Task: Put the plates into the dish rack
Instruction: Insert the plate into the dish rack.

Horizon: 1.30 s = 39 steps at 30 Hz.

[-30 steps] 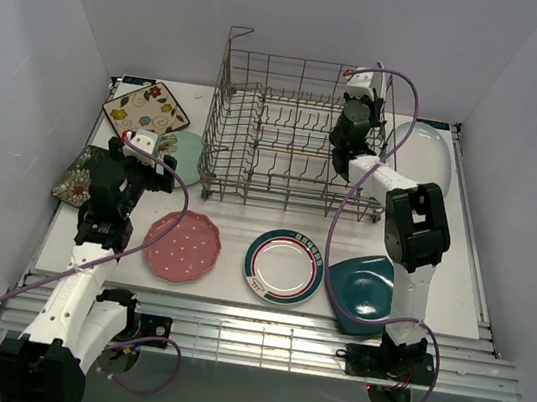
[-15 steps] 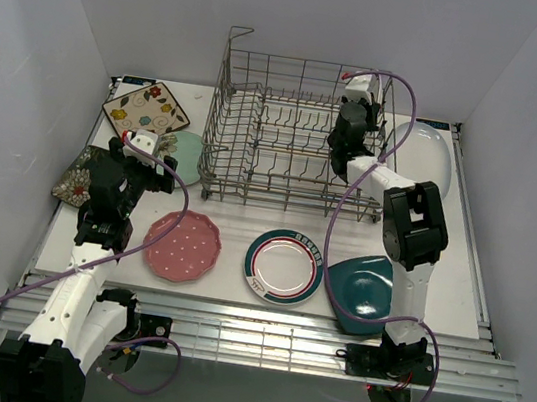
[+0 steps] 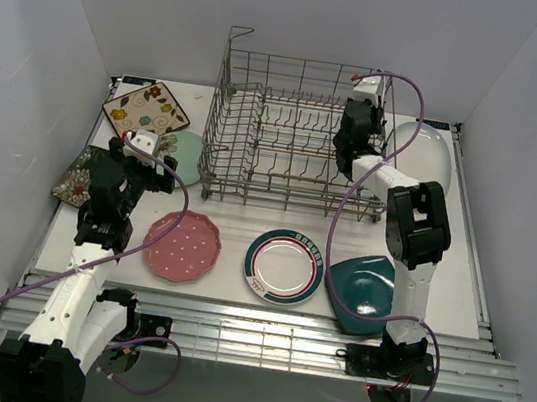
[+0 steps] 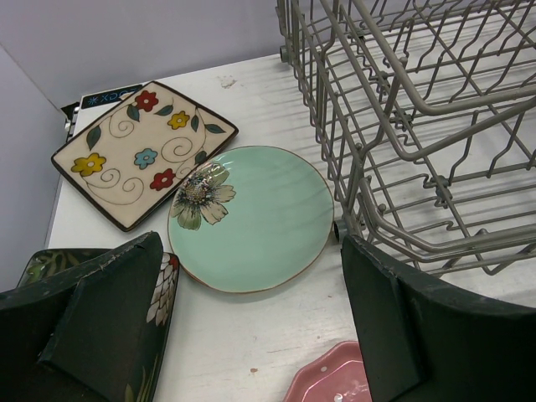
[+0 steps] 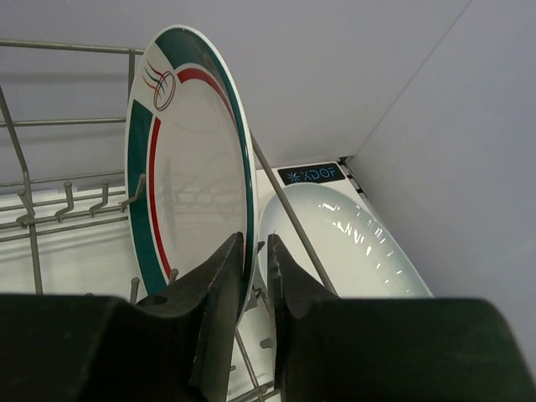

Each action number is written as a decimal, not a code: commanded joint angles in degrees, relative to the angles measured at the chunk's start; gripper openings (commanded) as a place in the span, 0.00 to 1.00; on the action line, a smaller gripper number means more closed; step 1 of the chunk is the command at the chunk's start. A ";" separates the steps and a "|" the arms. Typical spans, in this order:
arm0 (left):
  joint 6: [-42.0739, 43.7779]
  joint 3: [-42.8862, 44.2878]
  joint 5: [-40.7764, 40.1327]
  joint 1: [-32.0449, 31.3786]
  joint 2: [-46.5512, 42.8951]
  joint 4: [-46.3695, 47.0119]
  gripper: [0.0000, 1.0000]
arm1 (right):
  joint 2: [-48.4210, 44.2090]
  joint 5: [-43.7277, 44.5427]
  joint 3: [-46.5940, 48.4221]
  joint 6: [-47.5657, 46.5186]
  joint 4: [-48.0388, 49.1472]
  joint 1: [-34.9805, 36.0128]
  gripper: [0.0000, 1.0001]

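Eight plates in all. Two are round with teal and red rims: the flat rimmed plate (image 3: 284, 266) and the racked rimmed plate (image 5: 188, 167). Three are square: one cream floral plate (image 3: 147, 107), one dark floral plate (image 3: 74, 178) and one dark teal plate (image 3: 364, 291). One pink dotted plate (image 3: 182, 246), one mint plate (image 4: 255, 218), one white oval plate (image 3: 419, 155). One dish rack (image 3: 252, 173). Two grippers: left gripper (image 4: 251, 280), right gripper (image 5: 254, 247).

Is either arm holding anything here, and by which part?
Left fingers open, nothing held. Right fingers straddle the lower rim of the upright teal-and-red-rimmed round plate in the grey wire dish rack; whether they clamp it cannot be told.
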 commanded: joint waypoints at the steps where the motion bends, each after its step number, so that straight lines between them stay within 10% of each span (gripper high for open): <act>1: -0.54 1.61 0.71 0.05 -0.91 -0.55 0.98 | -2.16 0.52 2.21 1.54 0.67 0.04 0.29; 18: -0.36 1.70 0.89 0.05 -1.35 -0.90 0.98 | -9.62 -1.41 2.75 8.21 -9.87 0.13 0.68; 24: -0.27 1.96 0.71 0.05 -1.52 -1.08 0.98 | -15.06 -3.60 0.19 11.82 -14.69 0.13 0.96; 39: -0.89 2.22 0.54 0.05 -1.61 -1.25 0.98 | -33.69 -9.32 -18.51 22.63 -16.29 0.13 0.90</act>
